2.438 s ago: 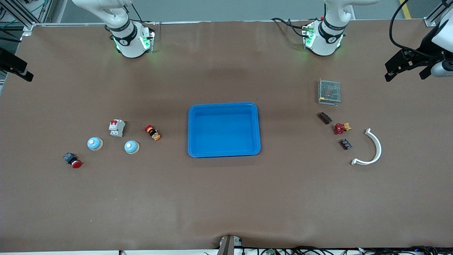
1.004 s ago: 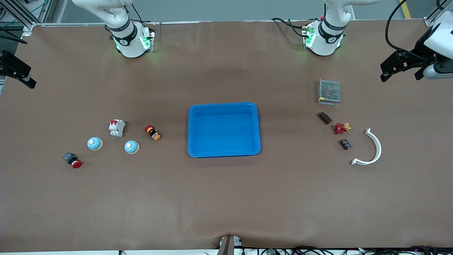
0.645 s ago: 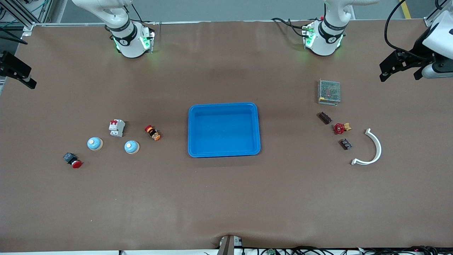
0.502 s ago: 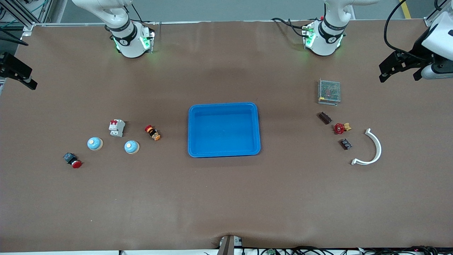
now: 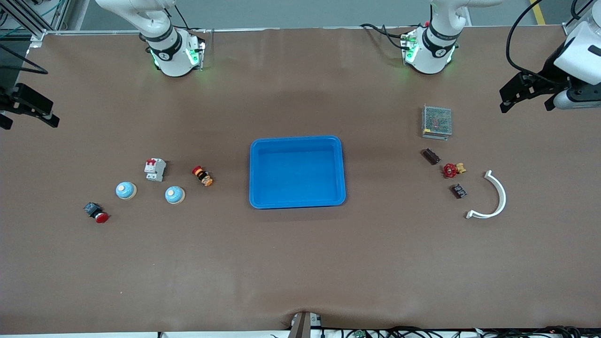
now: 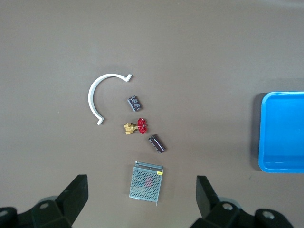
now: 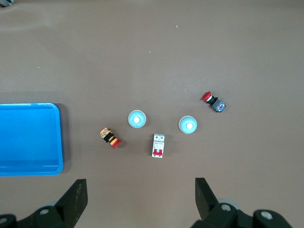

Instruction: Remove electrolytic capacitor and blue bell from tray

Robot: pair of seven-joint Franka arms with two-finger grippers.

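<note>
Two pale blue bells (image 5: 126, 190) (image 5: 174, 195) sit toward the right arm's end of the table, and the right wrist view shows both bells (image 7: 137, 119) (image 7: 188, 125). Two small dark capacitors (image 5: 431, 156) (image 5: 458, 191) lie toward the left arm's end, the same capacitors (image 6: 157, 144) (image 6: 134, 103) showing in the left wrist view. The blue tray (image 5: 296, 140) stands mid-table with nothing in it. My left gripper (image 5: 526, 96) hangs open high over its table end; its jaws (image 6: 141, 185) are wide apart. My right gripper (image 5: 26, 112) hangs open over the other end, holding nothing (image 7: 141, 187).
Beside the bells lie a white circuit breaker (image 5: 155, 169), an orange-and-red button (image 5: 203, 176) and a red push button (image 5: 96, 212). Beside the capacitors lie a metal mesh power supply (image 5: 436, 121), a red valve (image 5: 451, 169) and a white curved clip (image 5: 493, 197).
Both grippers have drifted a little inward from the table's ends, still high and open. Nothing on the table has moved.
</note>
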